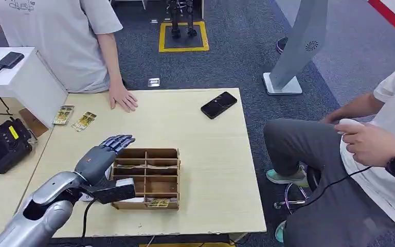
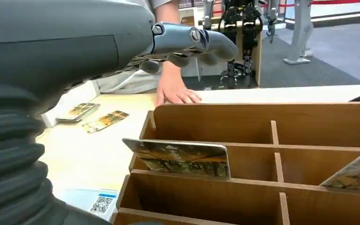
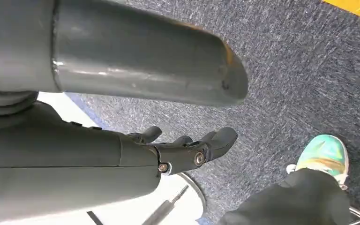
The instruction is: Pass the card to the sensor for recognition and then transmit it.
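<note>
Barely begun: left hand (image 1: 104, 153), fingers straight, together and empty, hovers at the wooden organizer (image 1: 171, 154) lower centre; a card (image 2: 180, 157) leans inside. Right hand (image 3: 187, 147) is open, empty.

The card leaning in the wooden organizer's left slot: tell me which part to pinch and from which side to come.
Pinch the card's free top edge, coming down from above. It stands tilted in the wooden organizer, its lower part sunk behind a divider, so only the upper strip is reachable. The left hand hovers open over that side.

Person's hand (image 1: 123, 98) blocks tabletop beyond wooden box (image 1: 146, 178).
</note>
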Available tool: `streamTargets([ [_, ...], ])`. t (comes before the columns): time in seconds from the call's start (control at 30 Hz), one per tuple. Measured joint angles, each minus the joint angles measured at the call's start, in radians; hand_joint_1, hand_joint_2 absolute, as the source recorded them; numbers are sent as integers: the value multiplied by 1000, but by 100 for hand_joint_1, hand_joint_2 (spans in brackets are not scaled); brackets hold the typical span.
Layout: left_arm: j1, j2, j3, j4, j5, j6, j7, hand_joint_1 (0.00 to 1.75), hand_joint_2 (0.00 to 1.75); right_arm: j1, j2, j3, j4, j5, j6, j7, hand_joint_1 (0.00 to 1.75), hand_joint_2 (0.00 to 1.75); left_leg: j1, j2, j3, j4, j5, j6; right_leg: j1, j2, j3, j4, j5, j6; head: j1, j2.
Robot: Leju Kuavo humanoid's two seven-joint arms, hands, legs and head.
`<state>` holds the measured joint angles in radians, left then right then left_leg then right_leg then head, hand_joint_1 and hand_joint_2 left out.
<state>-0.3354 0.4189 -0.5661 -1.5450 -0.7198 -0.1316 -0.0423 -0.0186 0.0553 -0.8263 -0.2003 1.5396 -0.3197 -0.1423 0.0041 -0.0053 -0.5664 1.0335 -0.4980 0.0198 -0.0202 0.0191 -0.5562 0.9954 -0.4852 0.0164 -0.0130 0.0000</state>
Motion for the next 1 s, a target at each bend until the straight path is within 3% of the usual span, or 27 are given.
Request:
streamTargets([
  [1.0,2,-13,0,17,-2,11,2,0,175,0,1,0,0,0,0,0,0,0,0,0,0,0,0,0,0,0,0,0,0,0,0,0],
])
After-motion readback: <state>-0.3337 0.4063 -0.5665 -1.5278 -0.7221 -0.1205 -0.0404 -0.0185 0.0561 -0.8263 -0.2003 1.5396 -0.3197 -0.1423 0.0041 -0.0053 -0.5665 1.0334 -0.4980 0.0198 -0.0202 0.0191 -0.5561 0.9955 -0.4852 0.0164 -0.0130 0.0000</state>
